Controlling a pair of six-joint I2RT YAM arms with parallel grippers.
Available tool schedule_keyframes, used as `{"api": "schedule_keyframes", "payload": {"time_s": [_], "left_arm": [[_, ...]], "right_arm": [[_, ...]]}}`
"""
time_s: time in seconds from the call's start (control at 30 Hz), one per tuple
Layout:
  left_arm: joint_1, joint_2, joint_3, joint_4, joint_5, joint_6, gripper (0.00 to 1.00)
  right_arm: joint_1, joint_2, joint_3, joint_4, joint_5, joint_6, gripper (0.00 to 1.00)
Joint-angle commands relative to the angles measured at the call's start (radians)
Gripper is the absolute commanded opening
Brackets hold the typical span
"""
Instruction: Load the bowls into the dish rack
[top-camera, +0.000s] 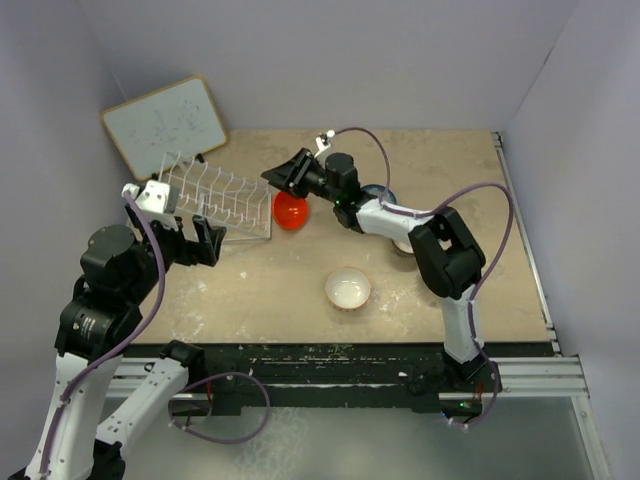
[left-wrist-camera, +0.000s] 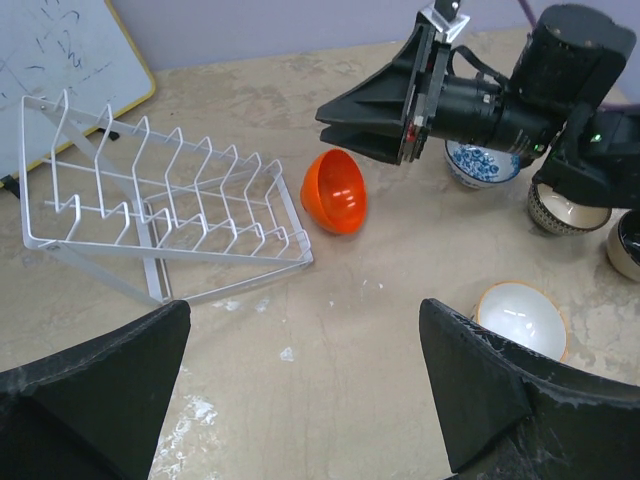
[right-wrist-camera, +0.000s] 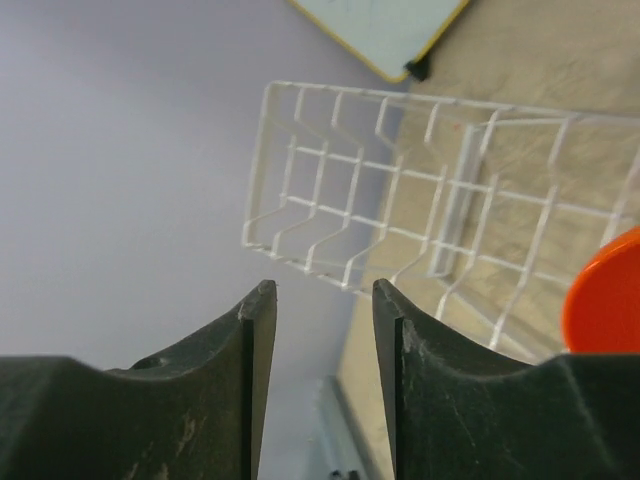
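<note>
The wire dish rack (top-camera: 215, 195) lies at the back left and holds no bowls; it also shows in the left wrist view (left-wrist-camera: 160, 200) and the right wrist view (right-wrist-camera: 430, 210). The orange-red bowl (top-camera: 290, 211) is tipped on its side at the rack's right end (left-wrist-camera: 335, 190) (right-wrist-camera: 605, 305). My right gripper (top-camera: 275, 178) hovers just above it, slightly open and empty (right-wrist-camera: 318, 300). The white bowl (top-camera: 348, 289) stands mid-table (left-wrist-camera: 520, 315). The blue-and-white bowl (left-wrist-camera: 483, 163) stands under the right arm. My left gripper (top-camera: 197, 248) is wide open and empty in front of the rack (left-wrist-camera: 300, 400).
A wood-framed whiteboard (top-camera: 165, 125) leans on the back wall behind the rack. A dark-walled bowl with a cream inside (left-wrist-camera: 565, 208) and another bowl cut by the frame edge (left-wrist-camera: 625, 245) stand under the right arm. The right arm (top-camera: 440, 250) stretches across the table's right half.
</note>
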Motion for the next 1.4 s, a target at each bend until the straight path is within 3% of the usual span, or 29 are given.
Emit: {"api": "schedule_keyframes", "payload": {"time_s": [0.0,0.13,0.27,0.4,0.63,0.83,1.37], "left_arm": [[-0.005,-0.018,0.024,0.028,0.0,-0.002,0.99],[-0.004,-0.028,0.039,0.018,-0.007,0.006,0.99],[-0.005,-0.036,0.045,0.016,-0.013,0.008,0.99],[-0.004,-0.034,0.042,0.014,-0.013,0.009,0.99],[-0.005,-0.044,0.045,0.003,-0.024,0.021,0.99],[-0.004,-0.05,0.042,0.002,-0.018,0.018,0.99],[-0.004,-0.053,0.018,0.004,-0.018,0.015,0.99]], "right_arm": [[0.02,-0.055,0.155,-0.481,0.133,-0.419,0.5],[0.063,-0.044,0.271,-0.793,0.302,-0.649,0.61],[0.125,0.01,0.369,-0.948,0.409,-0.769,0.68],[0.152,0.067,0.427,-0.974,0.384,-0.773,0.67],[0.177,0.121,0.502,-1.034,0.476,-0.77,0.64],[0.179,0.142,0.509,-1.002,0.528,-0.768,0.5],[0.185,0.206,0.57,-0.995,0.588,-0.771,0.49]]}}
